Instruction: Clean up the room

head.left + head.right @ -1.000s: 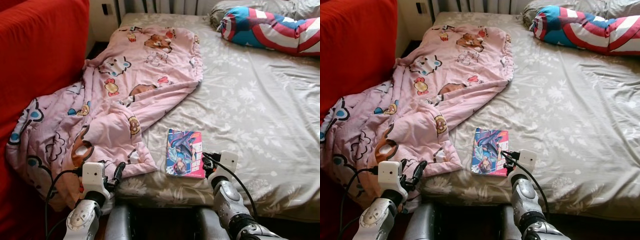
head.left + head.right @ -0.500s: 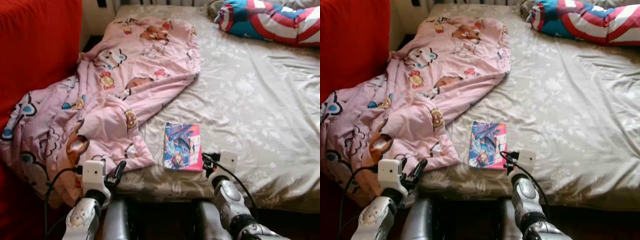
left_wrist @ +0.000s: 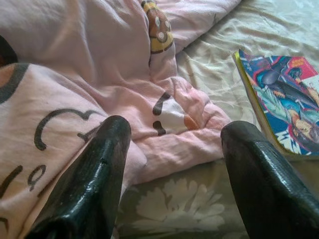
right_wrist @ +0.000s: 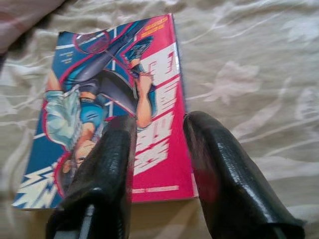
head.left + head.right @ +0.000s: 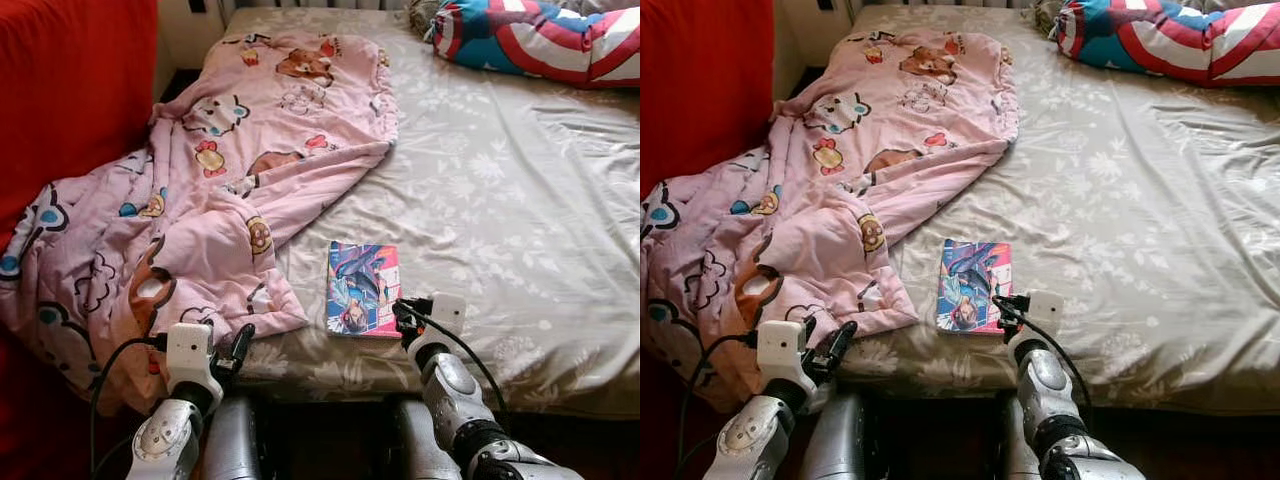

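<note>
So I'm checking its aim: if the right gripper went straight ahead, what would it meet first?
Most likely the near edge of the colourful pink-and-blue comic book; the right gripper, fingers slightly apart, points right at its cover.

book (image 5: 363,288): glossy paper cover | blanket (image 5: 220,190): soft matt pink cloth, rumpled | bed sheet (image 5: 520,200): smooth matt beige cloth | right pincer (image 4: 157,144) fingers (image 4: 219,169): rough-textured black plastic

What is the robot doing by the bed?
It is tidying the room. Its right gripper hovers, fingers open, over the near edge of a colourful book lying on the grey bed sheet. Its left gripper, also open, points at the rumpled pink blanket beside the book. Nothing is picked up yet.
</note>
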Robot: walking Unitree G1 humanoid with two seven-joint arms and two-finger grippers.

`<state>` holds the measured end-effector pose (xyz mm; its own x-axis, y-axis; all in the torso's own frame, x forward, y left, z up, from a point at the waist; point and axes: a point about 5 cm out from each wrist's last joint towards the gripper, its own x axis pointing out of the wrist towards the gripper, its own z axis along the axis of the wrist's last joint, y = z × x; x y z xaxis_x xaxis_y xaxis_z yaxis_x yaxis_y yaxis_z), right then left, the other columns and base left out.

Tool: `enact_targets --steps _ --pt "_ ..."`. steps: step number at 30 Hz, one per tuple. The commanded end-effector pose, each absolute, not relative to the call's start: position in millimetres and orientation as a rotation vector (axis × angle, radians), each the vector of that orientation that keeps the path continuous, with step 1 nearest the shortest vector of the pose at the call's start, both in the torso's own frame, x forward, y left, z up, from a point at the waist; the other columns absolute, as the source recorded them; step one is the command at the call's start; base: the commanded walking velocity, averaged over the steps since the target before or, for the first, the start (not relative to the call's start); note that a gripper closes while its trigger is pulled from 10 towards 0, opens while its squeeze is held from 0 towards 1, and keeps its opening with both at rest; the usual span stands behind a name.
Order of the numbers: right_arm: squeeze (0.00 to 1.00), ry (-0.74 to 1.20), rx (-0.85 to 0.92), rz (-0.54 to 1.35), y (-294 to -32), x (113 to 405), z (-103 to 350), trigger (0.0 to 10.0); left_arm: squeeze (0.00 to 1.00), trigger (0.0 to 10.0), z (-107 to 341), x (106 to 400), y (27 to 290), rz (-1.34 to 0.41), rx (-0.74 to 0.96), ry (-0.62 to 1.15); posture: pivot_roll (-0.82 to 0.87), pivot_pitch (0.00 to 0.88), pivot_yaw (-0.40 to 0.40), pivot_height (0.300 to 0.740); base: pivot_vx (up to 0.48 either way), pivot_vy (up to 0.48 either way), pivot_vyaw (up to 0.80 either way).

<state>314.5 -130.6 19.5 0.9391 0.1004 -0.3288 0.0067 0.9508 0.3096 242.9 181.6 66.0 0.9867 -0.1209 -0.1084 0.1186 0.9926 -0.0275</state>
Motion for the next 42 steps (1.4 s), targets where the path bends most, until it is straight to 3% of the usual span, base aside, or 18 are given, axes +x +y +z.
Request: enact_targets --steps 1,5,6,7,24,42 --pt "1.0 0.383 0.361 0.045 -128.7 309.5 12.8 10.0 0.0 10.0 62.3 236.9 183.6 -0.117 -0.015 0.138 0.01 0.215 0.018 0.579 0.0 0.0 0.0" --pt "1.0 0.394 0.437 0.004 -130.9 309.0 11.1 10.0 0.0 10.0 62.8 232.2 185.7 -0.114 -0.009 0.144 0.02 0.23 0.02 0.579 0.0 0.0 0.0" --pt "0.32 0.399 0.445 -0.007 -131.8 308.7 10.4 10.0 0.0 10.0 63.4 231.0 186.8 -0.114 -0.002 0.146 0.03 0.24 0.021 0.579 0.0 0.0 0.0" --pt "0.0 0.402 0.439 -0.01 -132.2 308.5 10.1 10.0 0.0 10.0 64.2 230.6 189.3 -0.108 0.004 0.146 0.03 0.251 0.021 0.579 0.0 0.0 0.0" --pt "0.0 0.368 0.474 0.018 -130.3 317.5 20.0 10.0 0.0 10.0 79.6 222.7 194.3 -0.098 0.031 0.133 0.07 0.318 0.038 0.579 0.0 0.0 0.0" --pt "0.0 0.397 0.567 0.001 -127.6 308.9 10.1 10.0 0.0 10.0 83.3 211.6 200.9 -0.086 0.048 0.169 0.09 0.348 0.055 0.579 0.0 0.0 0.0"
